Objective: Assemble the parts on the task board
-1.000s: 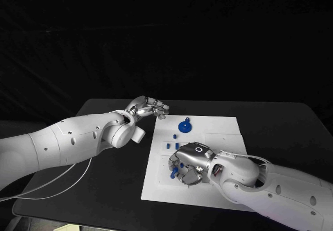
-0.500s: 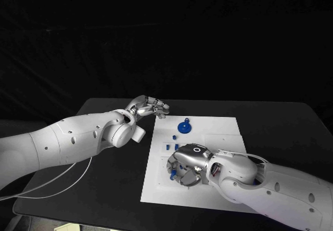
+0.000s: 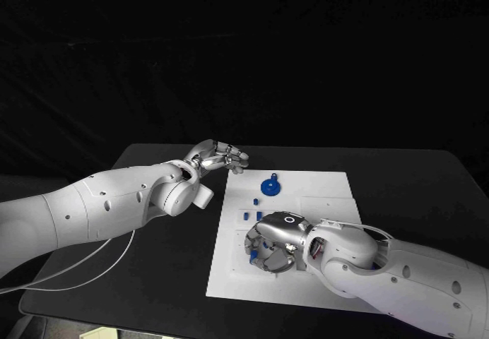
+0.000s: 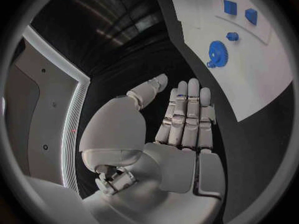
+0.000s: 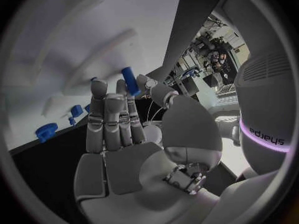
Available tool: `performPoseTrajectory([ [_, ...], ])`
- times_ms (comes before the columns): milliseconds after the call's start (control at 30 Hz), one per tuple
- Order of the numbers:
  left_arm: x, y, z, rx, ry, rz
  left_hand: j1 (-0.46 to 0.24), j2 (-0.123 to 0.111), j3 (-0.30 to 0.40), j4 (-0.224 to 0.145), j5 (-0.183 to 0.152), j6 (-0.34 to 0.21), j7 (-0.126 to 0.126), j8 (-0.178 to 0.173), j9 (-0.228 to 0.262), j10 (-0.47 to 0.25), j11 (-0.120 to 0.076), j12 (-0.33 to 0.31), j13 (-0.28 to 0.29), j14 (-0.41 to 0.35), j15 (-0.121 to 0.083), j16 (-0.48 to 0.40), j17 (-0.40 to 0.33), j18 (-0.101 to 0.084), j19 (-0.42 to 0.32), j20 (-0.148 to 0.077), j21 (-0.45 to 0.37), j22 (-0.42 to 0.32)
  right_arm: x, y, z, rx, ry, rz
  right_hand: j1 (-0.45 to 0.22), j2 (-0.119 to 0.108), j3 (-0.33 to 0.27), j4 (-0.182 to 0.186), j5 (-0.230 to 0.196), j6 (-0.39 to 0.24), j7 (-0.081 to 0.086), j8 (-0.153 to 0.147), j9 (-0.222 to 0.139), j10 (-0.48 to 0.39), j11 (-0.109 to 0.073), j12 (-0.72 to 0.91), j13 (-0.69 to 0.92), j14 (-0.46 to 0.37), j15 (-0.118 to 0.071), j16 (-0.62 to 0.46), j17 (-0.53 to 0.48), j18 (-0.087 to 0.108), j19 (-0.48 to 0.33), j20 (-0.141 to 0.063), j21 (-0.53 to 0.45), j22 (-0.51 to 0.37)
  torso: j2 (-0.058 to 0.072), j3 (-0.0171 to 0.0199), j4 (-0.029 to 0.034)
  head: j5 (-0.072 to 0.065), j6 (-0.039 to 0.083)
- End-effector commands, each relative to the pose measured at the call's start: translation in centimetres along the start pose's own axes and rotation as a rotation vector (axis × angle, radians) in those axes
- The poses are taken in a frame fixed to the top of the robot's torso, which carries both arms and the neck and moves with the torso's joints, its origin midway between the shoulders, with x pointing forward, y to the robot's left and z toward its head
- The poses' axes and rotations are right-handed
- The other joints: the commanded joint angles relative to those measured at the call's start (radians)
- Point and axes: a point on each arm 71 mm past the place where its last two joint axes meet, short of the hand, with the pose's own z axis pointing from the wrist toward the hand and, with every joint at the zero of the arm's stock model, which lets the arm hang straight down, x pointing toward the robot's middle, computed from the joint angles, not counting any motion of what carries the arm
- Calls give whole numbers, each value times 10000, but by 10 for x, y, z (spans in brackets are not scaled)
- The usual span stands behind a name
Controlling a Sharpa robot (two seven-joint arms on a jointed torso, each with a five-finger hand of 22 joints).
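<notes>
Head and right wrist views reveal right hand (image 5: 124,134) pinching peg (image 5: 130,80).

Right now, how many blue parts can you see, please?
7: gear, two small pieces beside it, two blocks nearby, a peg in the right hand; another shows beneath it.

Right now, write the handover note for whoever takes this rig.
Left hand: holds nothing, fingers curled, over the black table beside the task board.
Right hand: over the board's near half, pinching a small blue peg.
Blue gear lies on the far half; two small blue blocks sit mid-board.
Done: peg picked up. Left: seat the peg, then the remaining parts.
</notes>
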Motion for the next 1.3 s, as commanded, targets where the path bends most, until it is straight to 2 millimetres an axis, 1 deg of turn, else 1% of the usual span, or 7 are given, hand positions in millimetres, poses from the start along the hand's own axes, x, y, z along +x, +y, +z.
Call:
performPoseTrajectory([
  [33,2,-2,0,122,150,-90,28,99,-51,5,64,-78,-4,67,-5,2,22,48,-17,53,23,-37,16,58,-41,15,-62,10,4,2,0,-176,240,232,-84,-159,-284,-34,86,-110,34,-82,-38,-143,13,-78,13,-56,25,-35,-17,262,-47,11,-47,19,0,4,-4,0,-4],
  [133,2,-2,0,120,141,-87,27,99,-52,5,64,-79,-4,67,-5,2,22,48,-18,52,23,-40,20,58,-41,15,-63,12,3,3,0,-247,114,334,-192,-146,-794,-149,248,-166,54,-112,-35,-188,33,-131,14,-77,47,-27,-39,262,-70,11,-77,35,-1,7,0,-2,-14],
  [300,1,-2,0,118,140,-87,28,97,-52,4,63,-80,-4,67,-6,1,23,47,-19,52,23,-43,23,58,-41,15,-64,13,2,4,0,-291,41,340,-218,-139,-1117,-244,430,-214,74,-143,-39,-232,52,-181,9,-87,63,-15,-55,262,-77,8,-107,39,1,14,2,3,-16],
  [933,1,-1,0,102,145,-87,36,95,-50,-2,64,-83,-4,69,-7,-4,24,45,-24,52,24,-63,43,59,-41,15,-70,23,-1,4,-2,-356,-359,463,-186,-161,-1311,-305,571,-255,93,-179,-49,-264,68,-230,2,-101,77,-11,-82,262,-78,17,-154,32,0,7,0,-1,-16],
  [1200,1,-1,0,99,146,-87,38,93,-50,-3,64,-85,-3,69,-7,-5,25,45,-26,52,24,-70,51,59,-41,15,-72,26,-4,2,-3,-322,-833,621,-141,-238,-1453,-315,632,-498,202,-329,-113,-532,162,-412,-73,-59,165,48,-88,262,-3,-7,-169,32,2,2,2,-13,-14],
  [1267,1,-1,0,92,135,-84,38,93,-50,-3,64,-86,-3,69,-8,-5,25,45,-26,52,24,-71,53,59,-41,15,-73,27,-5,1,-4,-307,-1022,787,-115,-293,-1465,-314,651,-609,251,-393,-141,-668,210,-496,-119,-65,210,60,-89,262,-2,-8,-185,29,0,4,5,-16,-11],
  [1300,0,-1,0,90,132,-83,38,93,-50,-4,64,-87,-3,69,-8,-6,25,45,-27,52,24,-73,54,59,-41,15,-73,28,-6,1,-4,-329,-1110,842,-76,-364,-1457,-327,689,-822,332,-512,-195,-881,275,-591,-189,-84,270,64,-88,262,-14,-8,-204,24,0,4,5,-16,-11],
])
